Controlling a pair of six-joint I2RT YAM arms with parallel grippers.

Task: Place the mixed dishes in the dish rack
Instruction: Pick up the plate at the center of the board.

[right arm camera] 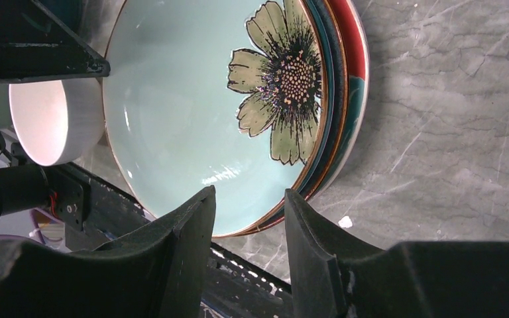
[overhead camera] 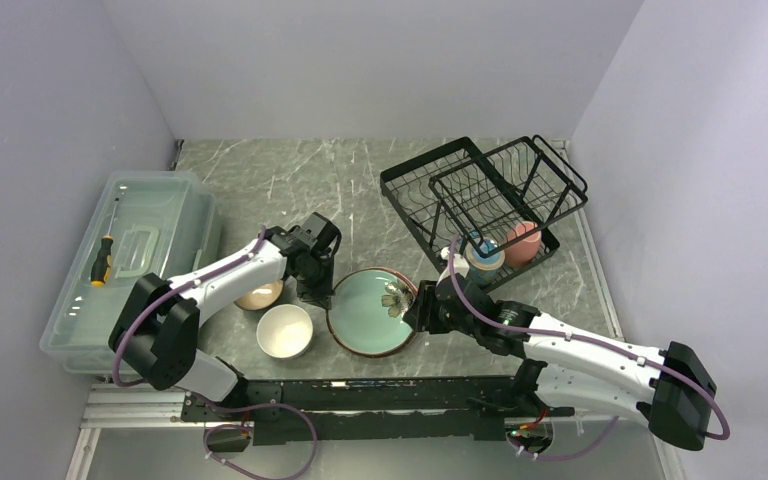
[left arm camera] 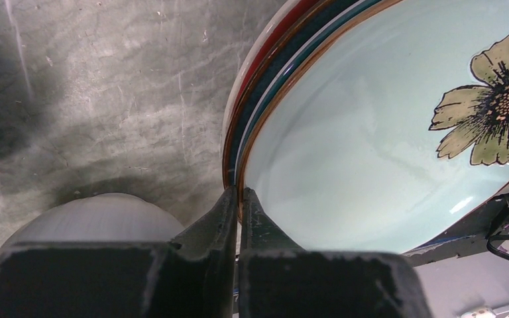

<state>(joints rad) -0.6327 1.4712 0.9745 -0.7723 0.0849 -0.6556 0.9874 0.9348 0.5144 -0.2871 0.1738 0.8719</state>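
Desk [overhead camera: 290, 180]: grey marbled top, carrying everything here.
Dish rack [overhead camera: 440, 195]: black wire, sitting at the desk's far right corner, with its upper basket tilting.
Clear plastic box [overhead camera: 160, 200]: lying along the left edge, lid on.
Plate stack: resting near the middle of the near edge. The mint-green plate [overhead camera: 365, 315] with the flower is lying on top, and red and dark rims are showing under it in both wrist views.
White bowl [overhead camera: 284, 331]: standing upright just left of the stack, close to the near edge.
Brown bowl [overhead camera: 259, 296]: sitting just beyond the white bowl, partly hidden by the left arm.
Pink mug [overhead camera: 522, 242]: sitting in the rack's lower tier at its near end.
Blue mug [overhead camera: 482, 252]: sitting beside the pink mug, on its left.
Left gripper [left arm camera: 238, 199]: closed at the mint-green plate's left rim, its fingers almost together.
Right gripper [right arm camera: 246, 194]: holding its jaws apart, straddling the stack's right rim without gripping it.
Screwdriver [overhead camera: 101, 262]: lying on top of the box near its left wall.
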